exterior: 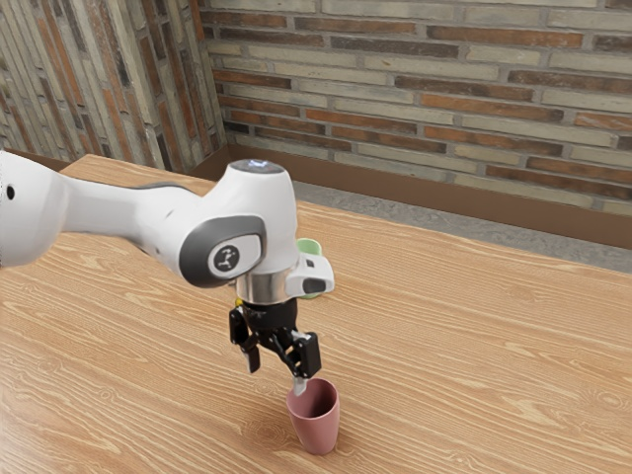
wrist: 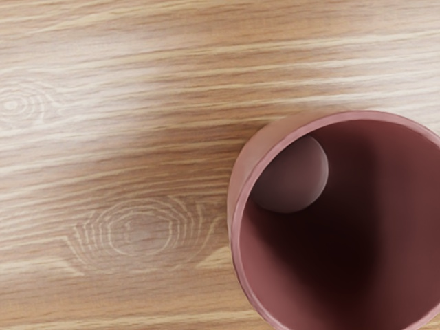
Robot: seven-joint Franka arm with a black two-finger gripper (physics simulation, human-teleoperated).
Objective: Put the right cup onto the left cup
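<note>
My gripper point(exterior: 277, 372) points down over the table with its fingers spread apart and nothing between them. One fingertip overlaps the rim of the pink cup point(exterior: 318, 427); whether it touches the cup I cannot tell. The cup stands upright, mouth up. In the wrist view I look down into the same pink cup point(wrist: 405, 206), its round bottom partly lit. A green cup point(exterior: 310, 246) stands farther back, mostly hidden behind my hand and wrist.
The wooden table point(exterior: 474, 346) spreads around both cups. A small yellow thing point(exterior: 239, 303) peeks out behind my gripper, too covered to identify. Beyond the table's far edge is a brick wall point(exterior: 444, 99).
</note>
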